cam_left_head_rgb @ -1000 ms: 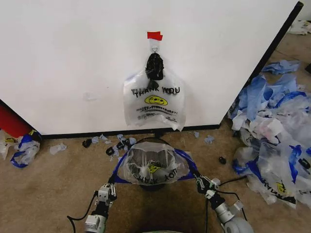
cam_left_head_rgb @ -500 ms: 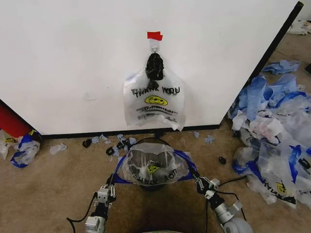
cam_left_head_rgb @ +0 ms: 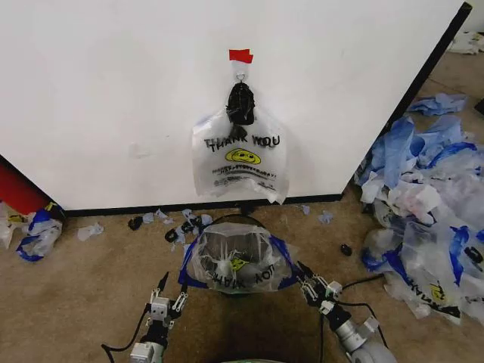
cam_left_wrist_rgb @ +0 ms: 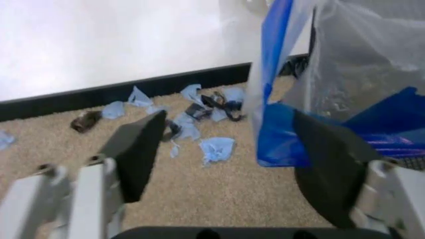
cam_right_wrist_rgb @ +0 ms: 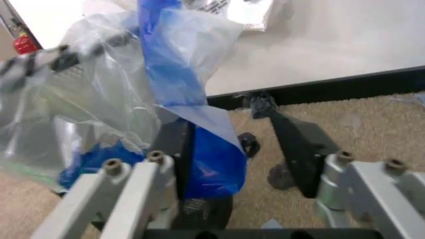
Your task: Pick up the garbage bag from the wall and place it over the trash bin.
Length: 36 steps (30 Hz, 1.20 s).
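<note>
Tan carpet floor (cam_left_head_rgb: 91, 280) under trash bin (cam_left_head_rgb: 236, 289), blue plastic scraps (cam_left_head_rgb: 193, 222), bag heap (cam_left_head_rgb: 427, 204).

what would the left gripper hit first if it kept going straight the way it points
Probably nothing soon: the open left gripper points past the bag on the bin, over carpet scraps toward the wall.

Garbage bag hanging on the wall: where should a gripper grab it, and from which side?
Probably best to take the garbage bag by its bunched dark neck just under the hook, coming from the front with the jaws either side. The body lies flat against the wall, leaving little to pinch.
</note>
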Available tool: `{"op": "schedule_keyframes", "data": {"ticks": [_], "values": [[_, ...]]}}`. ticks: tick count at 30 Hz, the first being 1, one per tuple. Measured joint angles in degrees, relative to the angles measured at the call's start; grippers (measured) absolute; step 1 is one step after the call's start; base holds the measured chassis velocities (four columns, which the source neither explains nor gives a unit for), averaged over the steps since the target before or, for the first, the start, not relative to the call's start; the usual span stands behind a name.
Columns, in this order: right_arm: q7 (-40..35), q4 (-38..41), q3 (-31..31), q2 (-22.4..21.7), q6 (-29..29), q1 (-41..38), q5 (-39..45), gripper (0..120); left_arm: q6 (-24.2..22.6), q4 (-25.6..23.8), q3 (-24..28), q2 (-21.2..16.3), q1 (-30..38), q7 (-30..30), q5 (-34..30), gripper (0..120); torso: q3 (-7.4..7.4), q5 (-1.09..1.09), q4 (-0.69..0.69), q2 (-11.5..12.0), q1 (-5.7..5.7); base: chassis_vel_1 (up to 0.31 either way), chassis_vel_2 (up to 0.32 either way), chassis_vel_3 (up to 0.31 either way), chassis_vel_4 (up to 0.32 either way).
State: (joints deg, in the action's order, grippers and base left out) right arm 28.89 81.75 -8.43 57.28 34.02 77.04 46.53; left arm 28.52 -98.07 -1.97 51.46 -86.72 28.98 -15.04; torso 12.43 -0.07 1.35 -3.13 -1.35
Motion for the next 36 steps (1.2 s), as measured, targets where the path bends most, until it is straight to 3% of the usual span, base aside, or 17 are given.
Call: {"op": "schedule_keyframes", "data": {"ticks": [4, 5, 16, 24, 27, 32, 36], "values": [[0.44, 1.38, -0.24, -0.97, -0.42, 0.75, 0.61, 54, 0.0, -0.55, -0.87, -0.29, -0.88, 0.0, 0.2, 90, 0.0, 0.01, 0.0, 0.0, 0.0, 0.0, 0.0, 0.0, 0.0], [1.07, 2.99, -0.72, -2.11, -0.59, 1.56, 1.42, 63, 0.0, -1.38, -1.49, -0.45, -1.71, 0.0, 0.26, 98, 0.0, 0.0, 0.0, 0.0, 0.0, 0.0, 0.0, 0.0, 0.0], [3.17, 12.92, -4.4, -9.07, -0.21, 7.63, 4.5, 100, -0.26, -7.04, -3.46, -0.1, -6.98, 0.59, 1.14, 100, 0.0, 0.01, 0.0, 0.0, 0.0, 0.0, 0.0, 0.0, 0.0], [3.68, 19.7, -8.9, -9.27, 0.87, 10.16, 6.25, 100, -0.43, -13.12, -5.3, -0.96, -9.62, 1.14, -0.12, 100, 0.0, 0.0, 0.0, 0.0, 0.0, 0.0, 0.0, 0.0, 0.0], [2.2, 23.08, -13.38, -8.01, 1.46, 9.97, 5.82, 100, -1.32, -16.93, -7.69, -3.37, -8.77, 1.09, -1.91, 100, 0.0, 0.0, -0.01, 0.0, 0.0, 0.0, 0.0, 0.0, 0.0], [0.46, 25.01, -17.83, -6.82, 1.93, 8.93, 3.34, 100, -2.2, -18.9, -9.03, -7.74, -3.89, 0.31, -4.79, 100, 0.0, -0.02, -0.02, 0.0, 0.0, 0.0, 0.0, 0.0, 0.0], [-1.99, 27.58, -22.75, -4.71, 2.01, 8.76, 0.78, 100, -3.48, -19.15, -5.7, -15.75, 8.74, -1.16, -12.6, 100, 0.01, -0.01, 0.03, 0.0, -0.01, 0.0, 0.0, 0.0, 0.0]]}}
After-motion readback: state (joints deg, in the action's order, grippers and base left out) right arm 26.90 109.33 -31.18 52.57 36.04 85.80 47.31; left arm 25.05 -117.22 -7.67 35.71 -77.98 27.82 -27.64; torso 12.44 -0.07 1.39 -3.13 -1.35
